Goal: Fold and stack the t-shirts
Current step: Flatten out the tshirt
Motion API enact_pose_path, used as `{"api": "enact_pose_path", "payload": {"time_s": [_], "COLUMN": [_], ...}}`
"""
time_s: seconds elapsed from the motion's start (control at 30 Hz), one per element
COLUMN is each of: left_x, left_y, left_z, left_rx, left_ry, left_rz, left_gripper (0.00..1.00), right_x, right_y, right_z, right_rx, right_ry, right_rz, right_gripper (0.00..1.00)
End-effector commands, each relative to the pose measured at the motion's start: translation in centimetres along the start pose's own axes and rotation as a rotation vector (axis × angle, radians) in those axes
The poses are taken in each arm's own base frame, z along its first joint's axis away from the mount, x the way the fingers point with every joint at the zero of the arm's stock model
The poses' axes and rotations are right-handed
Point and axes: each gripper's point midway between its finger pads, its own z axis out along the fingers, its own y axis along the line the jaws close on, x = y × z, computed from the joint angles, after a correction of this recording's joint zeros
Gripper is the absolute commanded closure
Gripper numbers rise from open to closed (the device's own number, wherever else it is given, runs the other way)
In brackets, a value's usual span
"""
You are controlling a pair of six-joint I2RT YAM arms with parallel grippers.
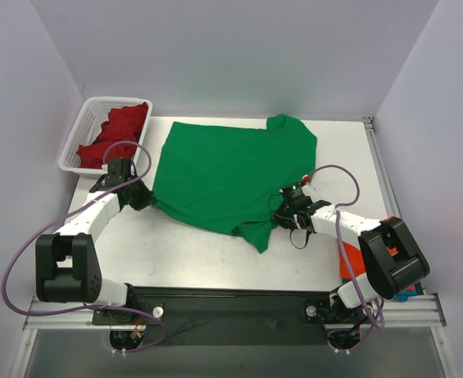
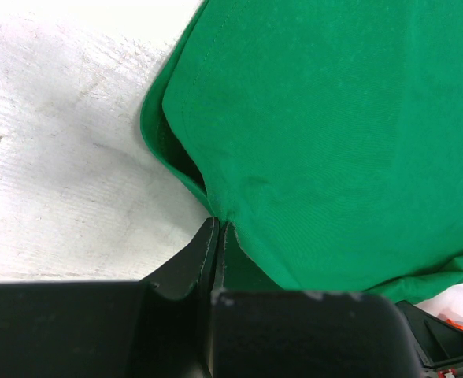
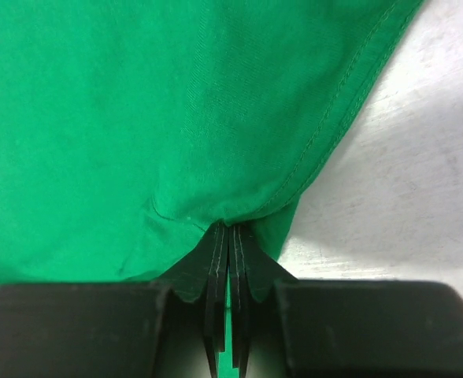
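Saw the table (image 1: 216, 252) under both grippers. Found the green shirt (image 1: 224, 173) spread flat between them and stretching away ahead of them. Noted the basket (image 1: 80, 138) beyond and outward of the left gripper (image 1: 147, 198), with the red shirt (image 1: 120, 126) heaped inside. Found the left gripper pinched tight on the green shirt's edge, and the right gripper (image 1: 283, 214) likewise clamped on the opposite edge, by a sleeve.
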Motion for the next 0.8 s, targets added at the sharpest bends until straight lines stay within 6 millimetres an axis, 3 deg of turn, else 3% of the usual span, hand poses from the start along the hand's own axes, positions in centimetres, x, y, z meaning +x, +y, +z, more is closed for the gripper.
{"api": "enact_pose_path", "payload": {"time_s": [0.0, 0.37, 0.63, 0.7, 0.77], "left_x": [-1.8, -2.2, -2.0, -1.9, -1.9], "left_y": [-1.3, -1.7, -1.5, -1.5, -1.5], "left_z": [-0.7, -1.6, -2.7, -3.0, -3.1], "left_rx": [0.031, 0.041, 0.050, 0.053, 0.053], "left_ry": [-0.047, -0.065, -0.078, -0.081, -0.085], "left_rz": [0.012, 0.017, 0.027, 0.033, 0.035], "left_gripper": [1.00, 1.00, 1.00, 1.00, 1.00], "right_x": [-1.9, -5.1, -4.0, -3.1, -2.9], "right_y": [0.9, 0.0, -6.1, -8.9, -10.4], "right_z": [-0.7, -6.5, -9.3, -9.3, -9.8], "right_rx": [-0.010, -0.032, 0.034, 0.092, 0.106], "right_ry": [-0.054, -0.157, -0.186, -0.177, -0.193], "right_rz": [0.015, 0.006, -0.004, -0.005, -0.010], "right_gripper": [1.00, 1.00, 1.00, 1.00, 1.00]}}
